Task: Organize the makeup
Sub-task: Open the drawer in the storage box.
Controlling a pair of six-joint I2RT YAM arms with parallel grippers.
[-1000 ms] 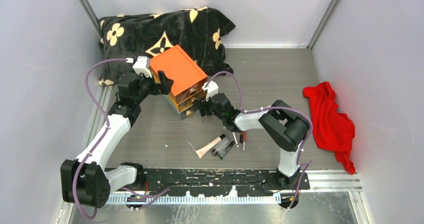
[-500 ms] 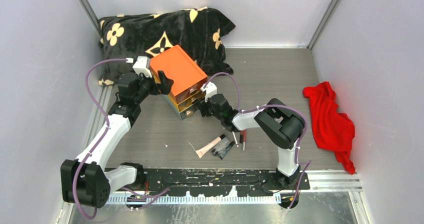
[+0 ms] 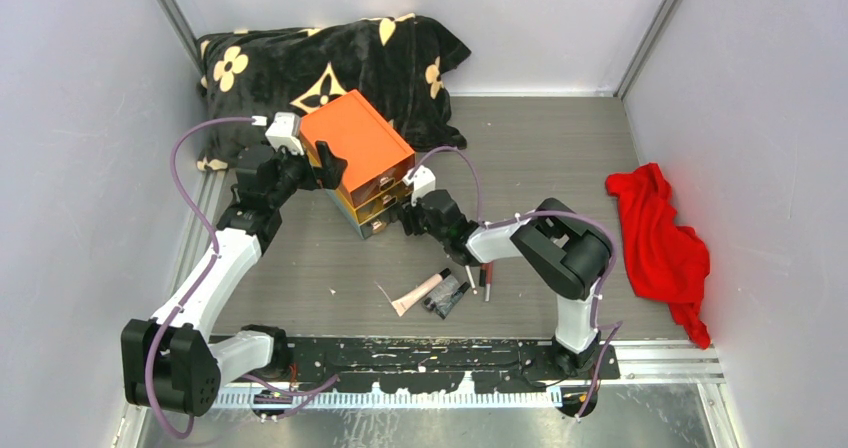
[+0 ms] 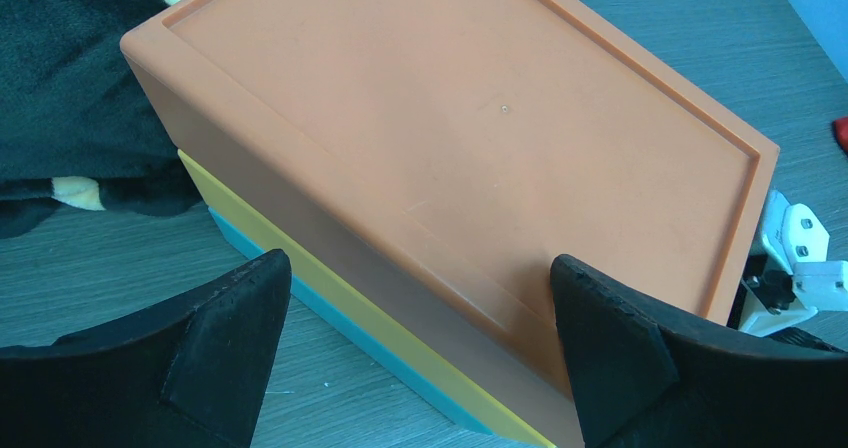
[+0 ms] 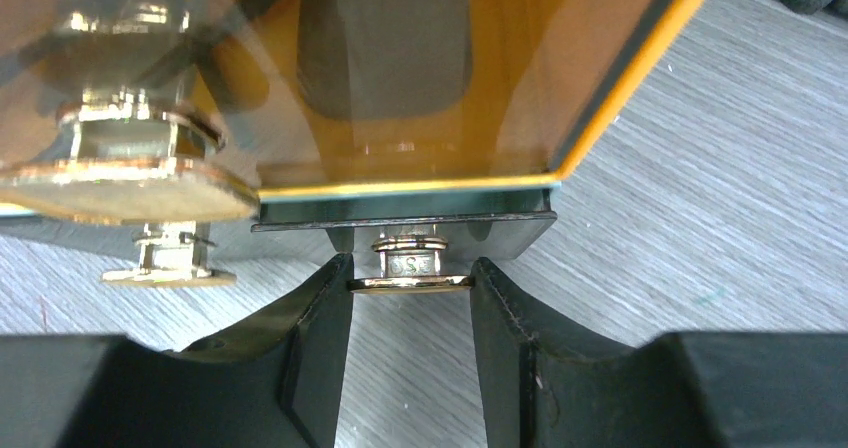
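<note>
Near the middle of the grey wood-grain counter (image 3: 560,158) lies a pinkish plastic tube with a black cap (image 3: 420,290), set slantwise; a small black glossy tube (image 3: 446,296) lies just beside it at its 3 o'clock; a thin white pencil (image 3: 470,276) and a thin red pencil (image 3: 488,280) lie a little further toward 2 o'clock, their far ends close to the right forearm; all four rest loose on the counter, outside the drawers, at about 5 o'clock from the orange rectangular box with clear amber drawers (image 3: 355,143). The right tool (image 5: 411,260) is at the box's front; its black fingers (image 5: 310,338) are clamped on the flat gold knob (image 5: 410,284) of the lowest drawer, one against each edge of the disc. The left tool (image 4: 418,260) is at the box's 9 o'clock side, fingers wide apart across the orange top's edge; whether they press on it I cannot tell. A black plush blanket with cream flower motifs (image 3: 300,58) is bunched against the box at 12 o'clock; a crumpled red cloth (image 3: 660,238) lies well apart at 3 o'clock, by the wall.
</note>
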